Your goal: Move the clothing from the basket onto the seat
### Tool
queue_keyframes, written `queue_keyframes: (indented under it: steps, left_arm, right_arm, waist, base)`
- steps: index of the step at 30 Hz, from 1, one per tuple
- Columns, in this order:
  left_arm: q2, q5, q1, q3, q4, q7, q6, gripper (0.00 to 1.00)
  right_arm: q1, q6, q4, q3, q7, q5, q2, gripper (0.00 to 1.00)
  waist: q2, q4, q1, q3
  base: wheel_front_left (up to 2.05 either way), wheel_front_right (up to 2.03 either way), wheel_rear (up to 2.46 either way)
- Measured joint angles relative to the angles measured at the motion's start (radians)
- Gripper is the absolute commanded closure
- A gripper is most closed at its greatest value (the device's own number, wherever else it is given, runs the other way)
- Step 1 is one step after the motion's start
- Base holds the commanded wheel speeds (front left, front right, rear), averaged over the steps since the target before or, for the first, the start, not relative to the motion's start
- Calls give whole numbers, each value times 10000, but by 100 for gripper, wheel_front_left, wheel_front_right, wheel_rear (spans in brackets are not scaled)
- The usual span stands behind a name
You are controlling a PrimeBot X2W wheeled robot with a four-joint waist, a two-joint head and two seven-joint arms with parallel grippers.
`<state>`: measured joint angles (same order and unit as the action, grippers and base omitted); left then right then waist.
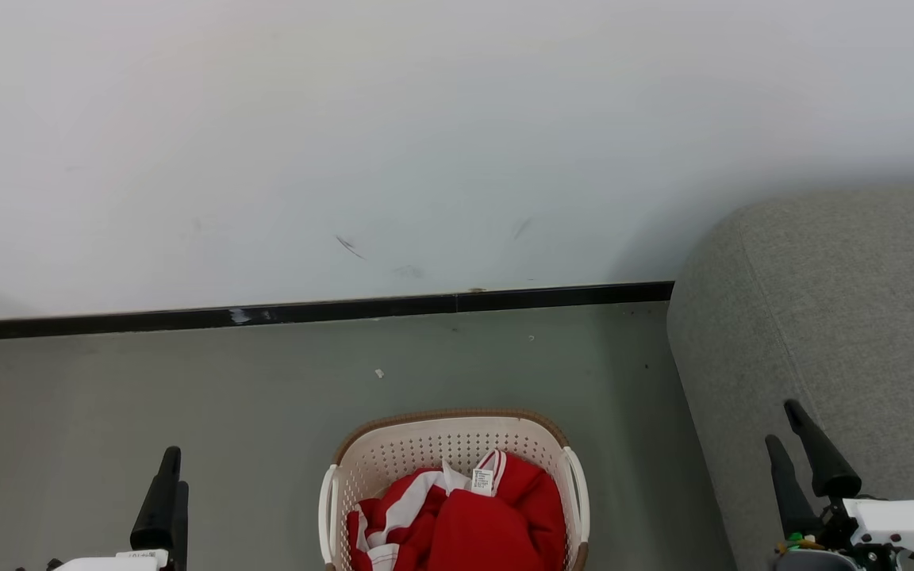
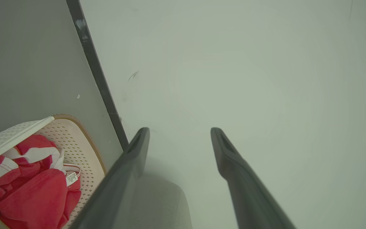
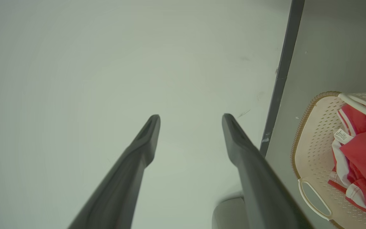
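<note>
A plain, pale wall (image 1: 425,119) with a few faint dark scuff marks meets a smooth, matt grey-green floor (image 1: 187,396) along a thin, glossy black baseboard (image 1: 346,308). On the floor, a little way out from the wall, stands the basket (image 1: 441,440): an oval tub of cream-white plastic, its walls pierced with rows of small holes, its rim edged in a brown woven-look band, with a smooth white loop handle on each side. The clothing (image 1: 473,523) lies inside the basket, a soft crumpled heap of bright red fabric crossed by white stripes and trim, and a small white printed care tag (image 1: 481,480) stands up at the top of the pile. To the robot's right of the basket, with a strip of bare floor between them, rises the seat (image 1: 862,317), a large cushion of coarse grey woven cloth with a rounded corner and a stitched seam. The left pincer (image 1: 174,468) hangs over the floor to the left of the basket, its two long, dark, tapered fingers spread apart with only air between them. The right pincer (image 1: 784,424) shows against the seat's grey fabric, its fingers likewise parted and gripping nothing, above a white wrist housing.
</note>
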<state>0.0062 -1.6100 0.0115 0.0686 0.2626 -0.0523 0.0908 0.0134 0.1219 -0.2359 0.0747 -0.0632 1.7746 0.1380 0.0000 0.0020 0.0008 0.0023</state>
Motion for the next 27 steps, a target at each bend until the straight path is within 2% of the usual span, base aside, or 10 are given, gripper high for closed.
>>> queue_keyframes:
  steps: [12,21,27]
  left_arm:
    - [270,704,42,-234,-428,477,12,0]
    - [527,1697,116,-477,-612,805,17,0]
    - [826,2899,139,-667,-683,1062,90,0]
  right_arm:
    - [175,0,723,10,-167,-734,61,0]
    - [181,0,1087,88,-397,-1551,290,0]
    - [182,0,1296,318,-635,-2767,688,0]
  waist:
    - [0,33,69,-21]
    - [0,44,81,-30]
    - [0,51,69,-18]
  base:
    - [0,0,0]
    - [0,0,0]
    - [0,0,0]
